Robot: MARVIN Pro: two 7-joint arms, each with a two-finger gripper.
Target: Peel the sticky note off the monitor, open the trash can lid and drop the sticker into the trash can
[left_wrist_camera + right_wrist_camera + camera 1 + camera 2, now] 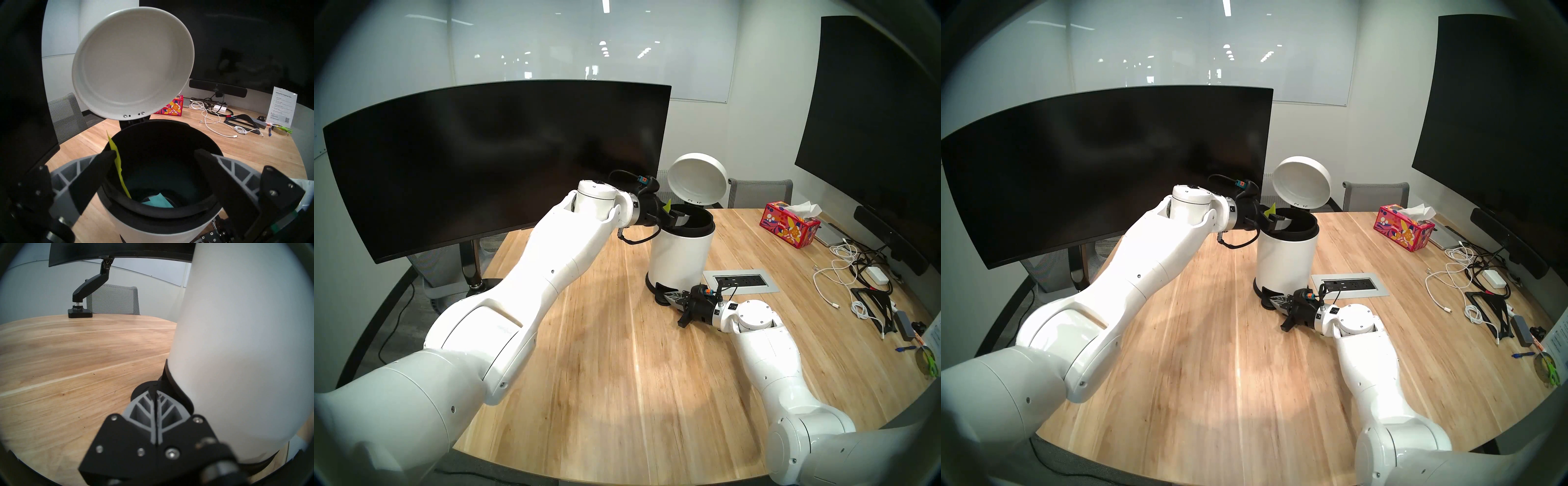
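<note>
The white trash can (682,258) stands mid-table with its lid (697,183) tipped up and back. My left gripper (675,219) is open over the can's black mouth. In the left wrist view, the yellow-green sticky note (117,162) clings edge-on to the left finger (102,162) of the left gripper (155,153) and hangs into the black bucket (161,169). My right gripper (667,296) is shut, its tips (155,390) resting on the black pedal (144,387) at the can's base. The curved monitor (483,163) behind is bare.
A blue-green paper (158,201) lies in the bucket. A red tissue box (790,229), a big flat screen (873,135) with soundbar (890,244), cables (843,271) and a power panel (741,280) are at the right. The monitor stand (79,310) is at the far left.
</note>
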